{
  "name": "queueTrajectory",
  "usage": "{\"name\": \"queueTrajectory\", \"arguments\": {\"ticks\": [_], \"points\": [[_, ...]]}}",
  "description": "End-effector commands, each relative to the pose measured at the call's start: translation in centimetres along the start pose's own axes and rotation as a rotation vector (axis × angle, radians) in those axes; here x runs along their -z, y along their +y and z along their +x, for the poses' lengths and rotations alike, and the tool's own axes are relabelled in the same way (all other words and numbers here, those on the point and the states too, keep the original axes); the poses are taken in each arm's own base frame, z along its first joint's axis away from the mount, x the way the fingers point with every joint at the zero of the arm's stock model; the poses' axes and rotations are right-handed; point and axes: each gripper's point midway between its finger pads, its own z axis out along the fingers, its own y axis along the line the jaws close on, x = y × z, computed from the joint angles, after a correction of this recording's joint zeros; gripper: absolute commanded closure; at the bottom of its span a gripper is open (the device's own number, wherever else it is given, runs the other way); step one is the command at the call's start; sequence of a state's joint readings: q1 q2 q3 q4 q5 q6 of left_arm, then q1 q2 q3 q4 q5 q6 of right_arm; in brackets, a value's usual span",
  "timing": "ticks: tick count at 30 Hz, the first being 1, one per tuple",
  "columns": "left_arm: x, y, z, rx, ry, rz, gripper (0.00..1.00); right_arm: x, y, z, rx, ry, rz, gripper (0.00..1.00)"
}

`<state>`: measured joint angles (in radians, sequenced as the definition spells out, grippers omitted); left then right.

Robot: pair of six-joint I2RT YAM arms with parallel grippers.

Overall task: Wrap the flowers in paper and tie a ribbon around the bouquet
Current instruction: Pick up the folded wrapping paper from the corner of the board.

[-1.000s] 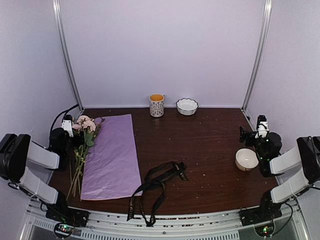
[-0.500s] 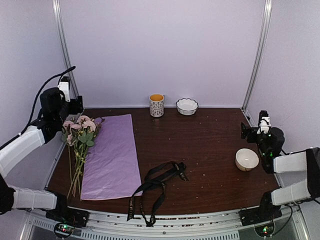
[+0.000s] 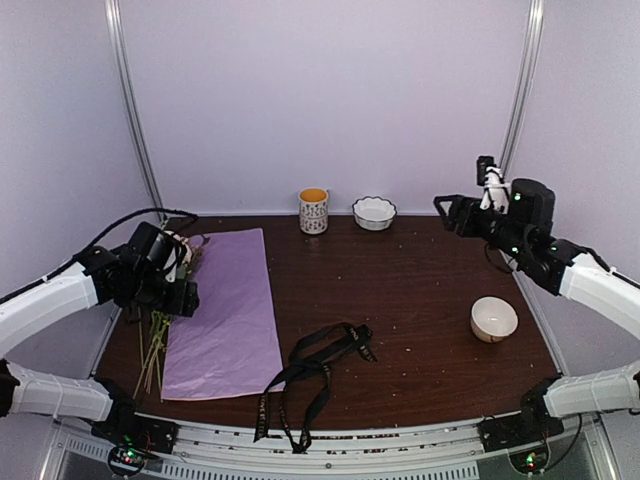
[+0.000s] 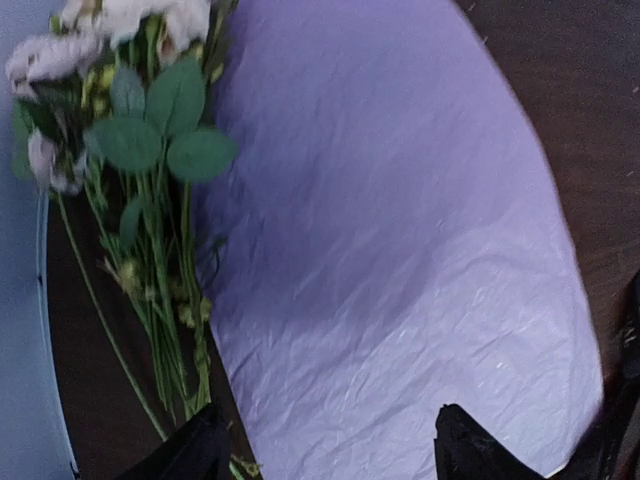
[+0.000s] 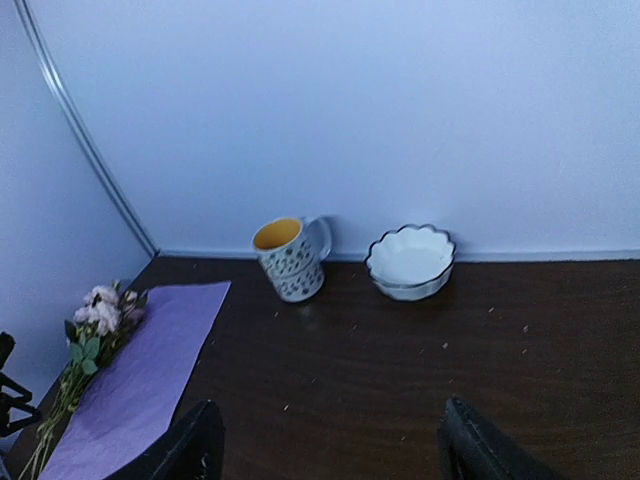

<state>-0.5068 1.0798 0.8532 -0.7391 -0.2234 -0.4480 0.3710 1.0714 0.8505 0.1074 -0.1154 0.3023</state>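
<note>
Your left gripper point(image 3: 178, 292) hovers low over the left side of the dark wooden table point(image 3: 420, 290), above the line where the flowers meet the paper. In the left wrist view its two black fingers point(image 4: 195, 450) stand wide apart. Nothing is between them; only the sheet and the stems show below.

The flowers point(image 4: 150, 130) lie flat on the table along the paper's left edge. The pale pink heads point toward the back wall and the thin green stems run toward the near edge. Some leaves overlap the edge of the sheet, while the stems rest just beside it on bare wood. From above, your left arm hides part of the bunch.

The paper point(image 3: 225, 310), a lilac sheet, lies spread flat and lightly creased, with its long sides running from far to near.

The ribbon point(image 3: 315, 365) lies loose in black loops to the right of the paper. One strand reaches the sheet's near right corner, and the tails trail over the table's near edge.

Your right gripper point(image 3: 450, 212) is raised in the air over the far right of the table, pointing left. Its jaws are also spread wide and hold nothing.

A spotted mug point(image 3: 313, 211) with a yellow inside and a white scalloped bowl point(image 3: 374, 212) stand near each other by the back wall. A small round white bowl point(image 3: 494, 318) sits on the right side of the table, well apart from everything else.
</note>
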Motion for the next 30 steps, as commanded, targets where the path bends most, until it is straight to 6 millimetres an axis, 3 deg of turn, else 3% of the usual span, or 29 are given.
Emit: {"name": "queueTrajectory", "arguments": {"ticks": [1, 4, 6, 9, 13, 19, 30], "points": [[-1.0, 2.9, 8.3, 0.193, 0.261, -0.148, 0.28, -0.4, 3.2, 8.7, 0.019, 0.336, 0.021, 0.26], [-0.6, 4.6, 10.7, 0.323, 0.292, -0.246, 0.27, -0.5, 6.2, 12.1, 0.096, 0.454, -0.01, 0.26], [-1.0, 4.7, 12.0, 0.394, 0.295, -0.248, 0.24, -0.5, 7.8, 14.1, 0.139, 0.519, -0.04, 0.26], [-2.3, 3.7, 13.6, 0.463, 0.324, -0.201, 0.23, -0.4, 9.5, 16.7, 0.197, 0.594, -0.095, 0.26], [-3.8, 1.5, 15.1, 0.498, 0.438, -0.117, 0.23, -0.1, 9.6, 19.1, 0.247, 0.668, -0.103, 0.26], [-4.6, 1.3, 17.1, 0.519, 0.515, -0.133, 0.25, 0.5, 9.0, 21.0, 0.286, 0.715, -0.118, 0.26], [-4.5, 1.3, 20.1, 0.504, 0.627, -0.138, 0.2, 1.3, 9.3, 21.9, 0.276, 0.732, -0.144, 0.26]]}}
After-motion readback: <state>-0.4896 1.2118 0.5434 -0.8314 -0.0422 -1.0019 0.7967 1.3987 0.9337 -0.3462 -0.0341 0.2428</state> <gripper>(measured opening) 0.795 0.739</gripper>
